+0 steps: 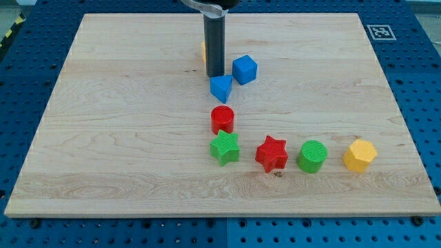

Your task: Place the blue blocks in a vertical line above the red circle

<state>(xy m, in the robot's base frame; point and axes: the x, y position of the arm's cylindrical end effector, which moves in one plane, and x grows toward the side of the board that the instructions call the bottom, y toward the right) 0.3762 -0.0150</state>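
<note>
Green star (224, 148), red star (271, 153), green cylinder (312, 156), yellow hexagon (360, 154), wooden board (103, 138)

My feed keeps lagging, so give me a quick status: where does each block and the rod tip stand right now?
my tip: down on the board, just above the blue triangle
blue triangle: directly above the red circle, apart from it
blue cube: up-right of the triangle, off the line
red circle: just above the green star
green star: bottom row, leftmost
red star: bottom row
green circle: bottom row
yellow hexagon: bottom row, rightmost
yellow block: mostly hidden behind the rod
</note>
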